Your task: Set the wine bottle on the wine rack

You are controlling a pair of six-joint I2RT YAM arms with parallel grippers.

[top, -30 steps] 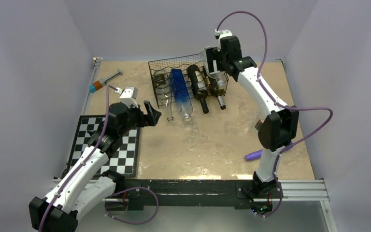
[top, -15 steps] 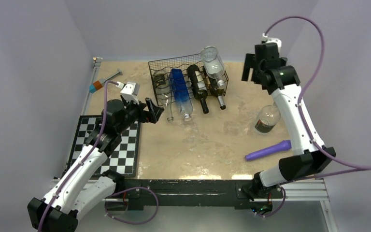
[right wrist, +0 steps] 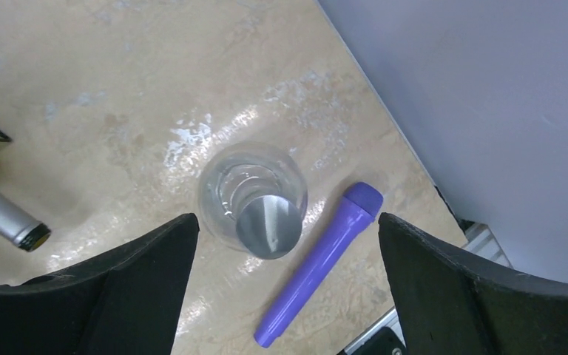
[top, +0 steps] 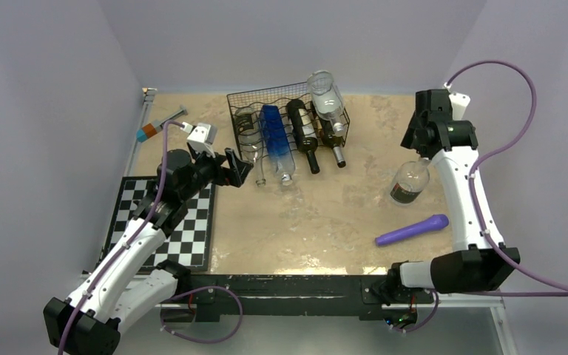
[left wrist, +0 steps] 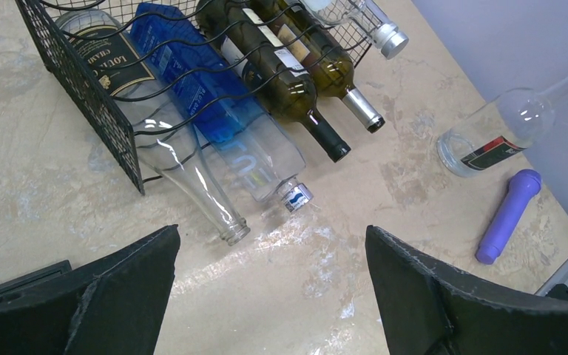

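Right wrist view: right gripper [right wrist: 287, 222], jaws apart, hangs over upright clear glass wine bottle [right wrist: 251, 196]; off-centre descent could topple it onto purple plastic cylinder [right wrist: 316, 266]; left gripper [left wrist: 271, 231] jaws also apart.

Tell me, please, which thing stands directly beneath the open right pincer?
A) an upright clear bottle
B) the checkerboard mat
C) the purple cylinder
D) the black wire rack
A: in the right wrist view, the capped top of the clear bottle faces straight up at the camera between the spread fingers of the right pincer. The purple cylinder lies just beside it.
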